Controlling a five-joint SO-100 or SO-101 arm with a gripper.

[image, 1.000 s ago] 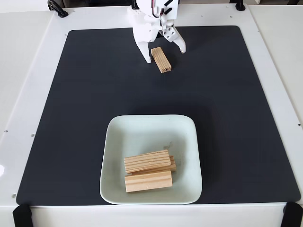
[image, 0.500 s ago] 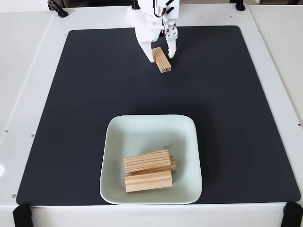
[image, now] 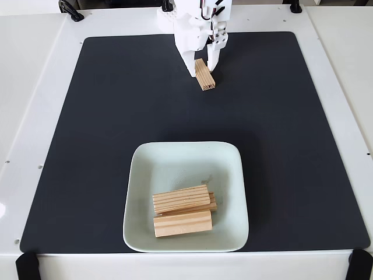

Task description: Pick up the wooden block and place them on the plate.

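We see a white table (image: 35, 87) almost wholly covered by a large black mat (image: 105, 116) with rounded corners. On the mat, toward its near edge, sits a pale square plate (image: 175, 160). Black clamps (image: 26, 265) grip the table's near corners, and another black fitting (image: 70, 10) sits at its far left edge.

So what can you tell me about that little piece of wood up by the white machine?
The wooden block is a small rectangular piece of light wood with lengthwise grain lines on top. It sits at the far end of the black mat, angled slightly, its near end pointing toward the plate. The white gripper is closed around its far end, one finger on each long side. The block still rests on the mat.
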